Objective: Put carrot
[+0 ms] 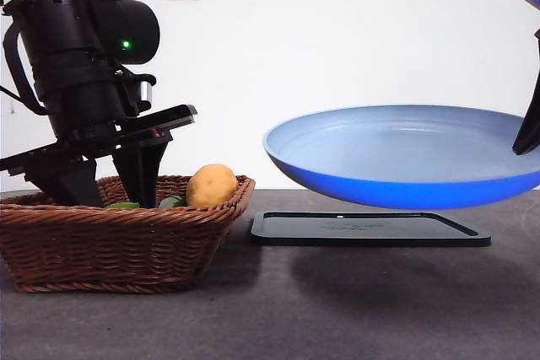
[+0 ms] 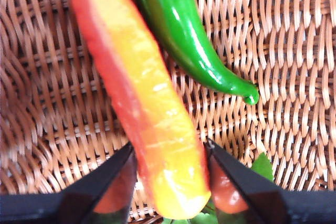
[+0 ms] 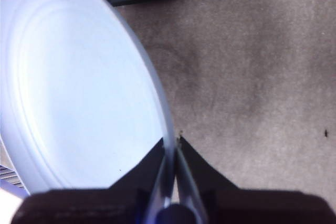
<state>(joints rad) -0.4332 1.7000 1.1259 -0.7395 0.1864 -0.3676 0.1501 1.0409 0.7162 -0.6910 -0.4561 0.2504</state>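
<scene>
we see the left gripper down inside the wicker basket, its two jaws clamped on either side of the carrot. the carrot lies on the basket floor, running away from the fingertips, a green pepper just beside it. green leaves peek out past one fingertip. the right gripper is pinched tight on the rim of the blue plate (held in the air above a black tray). a yellow potato sits in the basket.
</scene>
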